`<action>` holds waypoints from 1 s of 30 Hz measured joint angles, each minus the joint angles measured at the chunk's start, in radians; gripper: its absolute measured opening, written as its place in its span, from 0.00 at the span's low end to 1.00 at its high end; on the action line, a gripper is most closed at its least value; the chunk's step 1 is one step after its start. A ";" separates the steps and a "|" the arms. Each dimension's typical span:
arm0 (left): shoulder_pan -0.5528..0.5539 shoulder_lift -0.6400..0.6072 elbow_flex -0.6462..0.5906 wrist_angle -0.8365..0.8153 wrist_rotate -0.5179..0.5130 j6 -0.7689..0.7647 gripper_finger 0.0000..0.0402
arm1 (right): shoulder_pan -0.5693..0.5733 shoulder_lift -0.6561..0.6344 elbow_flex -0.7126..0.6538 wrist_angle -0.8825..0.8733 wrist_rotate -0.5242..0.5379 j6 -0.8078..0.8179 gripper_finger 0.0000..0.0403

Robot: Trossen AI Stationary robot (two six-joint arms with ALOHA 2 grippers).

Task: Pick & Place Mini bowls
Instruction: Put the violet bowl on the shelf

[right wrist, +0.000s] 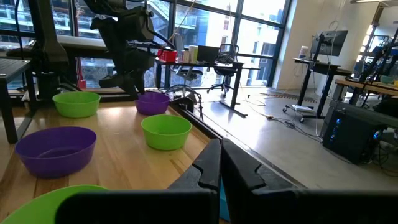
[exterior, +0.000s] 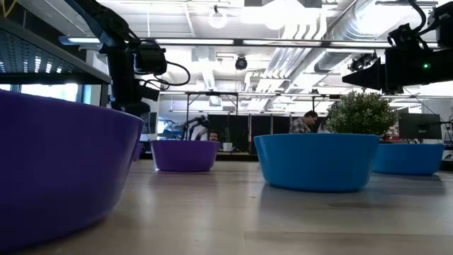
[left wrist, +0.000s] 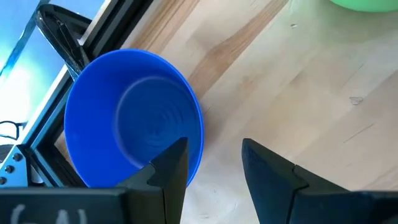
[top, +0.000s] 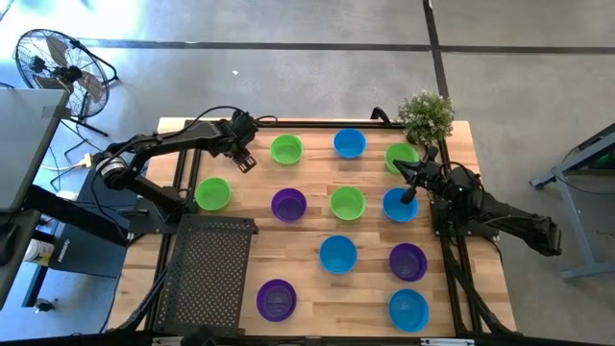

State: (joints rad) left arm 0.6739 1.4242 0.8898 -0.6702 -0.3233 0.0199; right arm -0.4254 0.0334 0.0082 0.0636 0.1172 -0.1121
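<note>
Several mini bowls in green, blue and purple stand upright on the wooden table point(top: 307, 231). My left gripper point(left wrist: 214, 165) is open at the far left, over a purple bowl point(left wrist: 124, 118) that my arm hides in the high view. One finger stands over the bowl's inside and the other outside its rim. My right gripper point(right wrist: 221, 168) is shut and empty. It hangs above the table between a green bowl point(top: 402, 156) and a blue bowl point(top: 400, 204) at the far right. My left gripper comes from above at the purple bowl's rim point(left wrist: 200, 140), which lies between its open fingers. I cannot tell whether either finger touches the rim. The bowl rests on the table beside the table's edge.
A small potted plant point(top: 426, 115) stands at the far right corner. A black mesh tray point(top: 207, 269) lies at the near left. Other bowls include green point(top: 286, 149), purple point(top: 288, 204), blue point(top: 338, 254) and purple point(top: 277, 299). People sit in the room behind.
</note>
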 joint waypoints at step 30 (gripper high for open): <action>0.000 0.001 0.000 -0.022 0.049 0.128 0.36 | 0.000 0.000 0.000 0.000 0.000 0.000 0.00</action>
State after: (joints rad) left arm 0.6743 1.4254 0.8898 -0.6927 -0.2739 0.1476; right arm -0.4255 0.0334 0.0082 0.0639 0.1173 -0.1120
